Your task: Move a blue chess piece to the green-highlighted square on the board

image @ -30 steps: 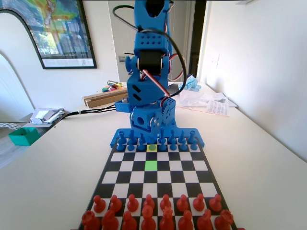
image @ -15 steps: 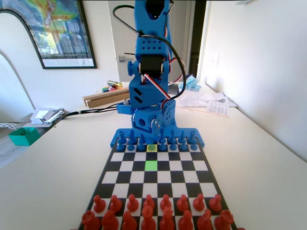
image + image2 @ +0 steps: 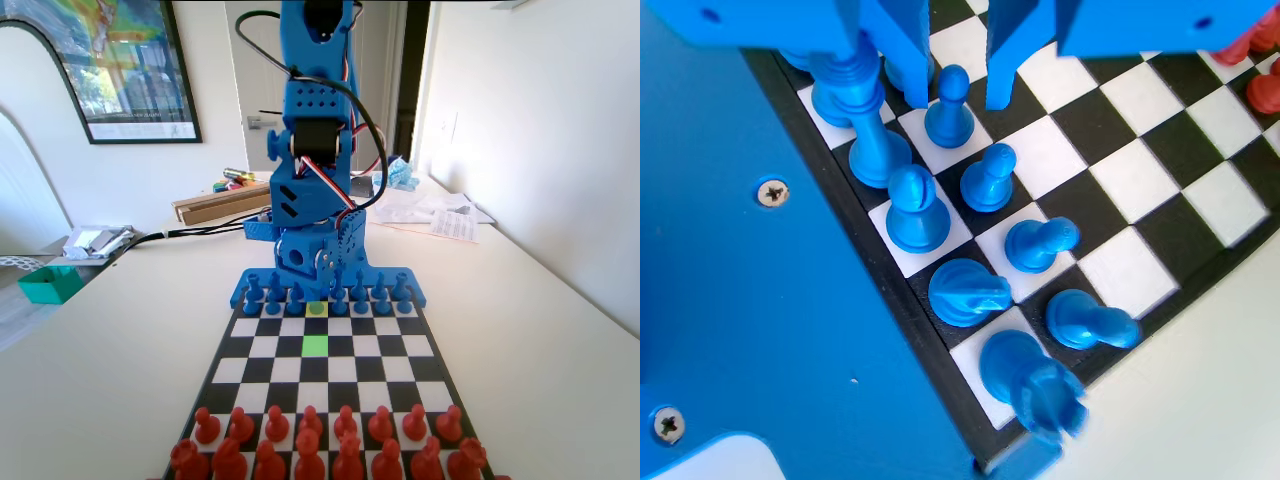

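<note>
In the wrist view my gripper (image 3: 957,92) is only slightly open, with one jaw on each side of the round head of a blue chess piece (image 3: 949,112), a pawn; the jaws do not touch it. In the fixed view this pawn (image 3: 316,305) stands on the yellow square in the blue front row, under the folded-down blue arm (image 3: 315,200). The green-highlighted square (image 3: 315,345) lies bare two rows nearer the camera, in the same file. The board (image 3: 400,345) is black and white, and its squares (image 3: 1140,170) pass under the jaws.
More blue pawns (image 3: 990,178) and taller blue back-row pieces (image 3: 915,208) crowd close beside the gripper. Red pieces (image 3: 310,440) fill the two near rows in the fixed view. Papers (image 3: 430,210) lie on the table off the board, and a teal box is beside the table.
The arm has come down a little over the blue pawn row during the first half second. It has hardly moved since.
</note>
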